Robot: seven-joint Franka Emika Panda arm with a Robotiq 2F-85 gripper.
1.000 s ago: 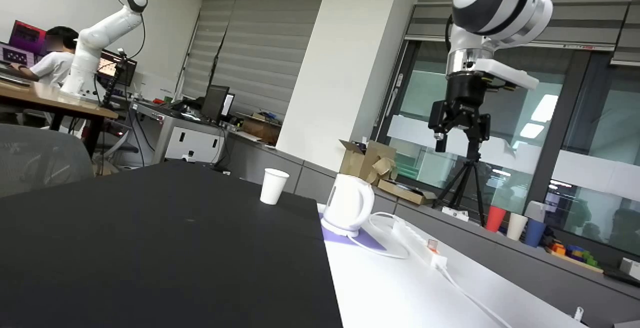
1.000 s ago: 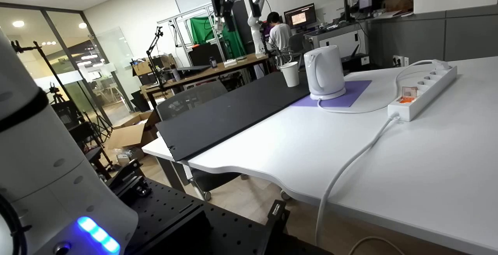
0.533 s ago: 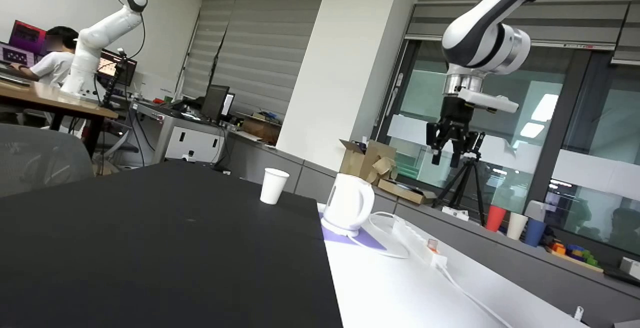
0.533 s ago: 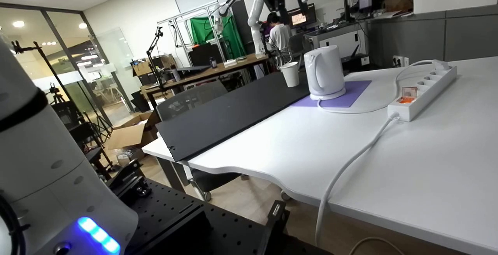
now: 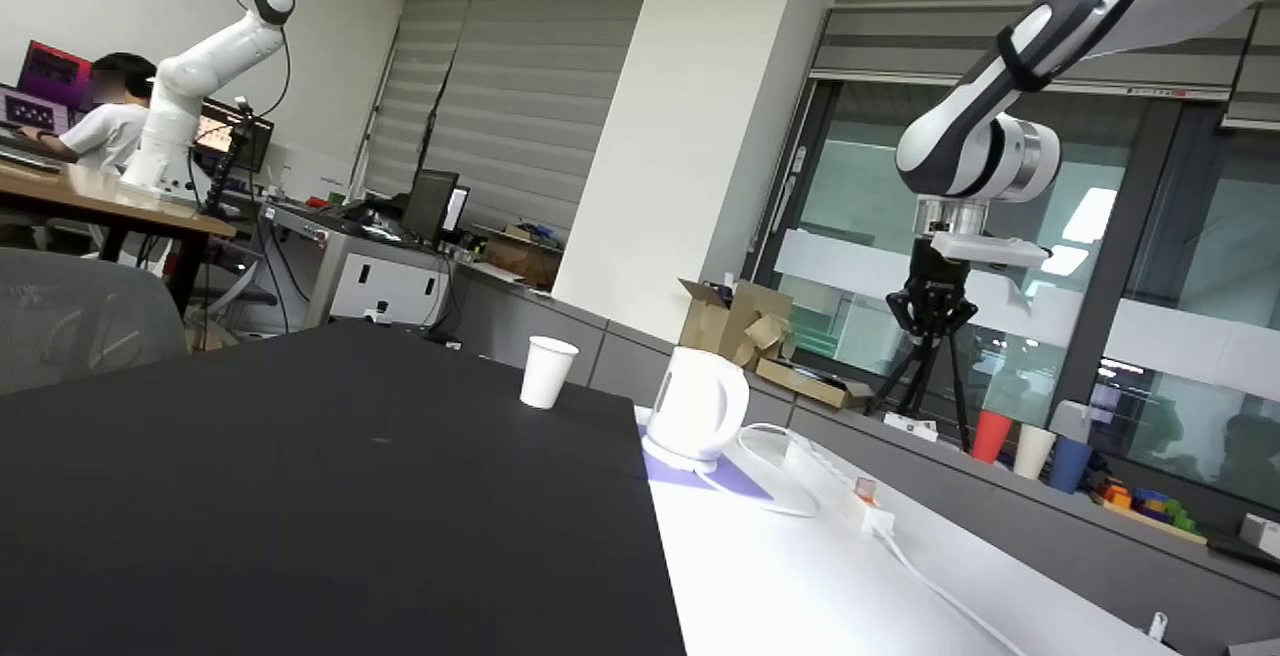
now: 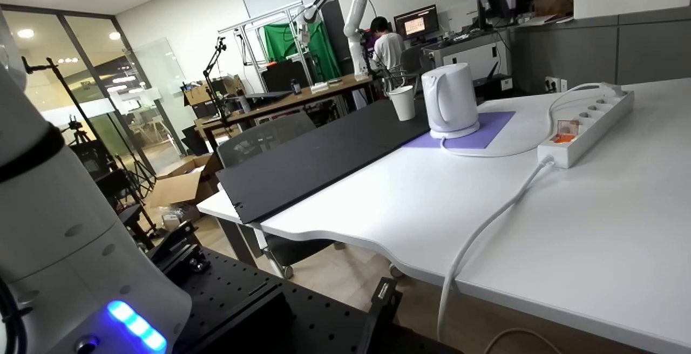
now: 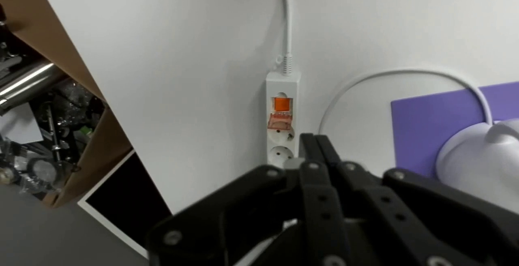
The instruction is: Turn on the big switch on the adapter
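Note:
The adapter (image 6: 604, 127) is a long white power strip lying on the white table. Its big switch (image 7: 282, 104) is orange and uncovered near the cable end, with a clear reddish flap (image 7: 279, 121) folded back over the first socket. My gripper (image 7: 315, 136) is shut, fingertips together, nothing between them. In the wrist view the tips lie just right of the strip and below the switch. An exterior view has the gripper (image 5: 930, 331) hanging high above the table, apart from the adapter. The strip's far sockets are hidden behind the fingers in the wrist view.
A white kettle (image 6: 453, 100) stands on a purple mat (image 6: 494, 130) beside the strip, its cord looping to the far socket. A paper cup (image 6: 402, 103) stands on a black board (image 6: 324, 154). The strip's power cable (image 6: 480, 230) runs over the table's edge.
The gripper has gone from open to shut. The arm has moved across and lower, towards the adapter's side of the table. Kettle, cup and adapter have stayed put.

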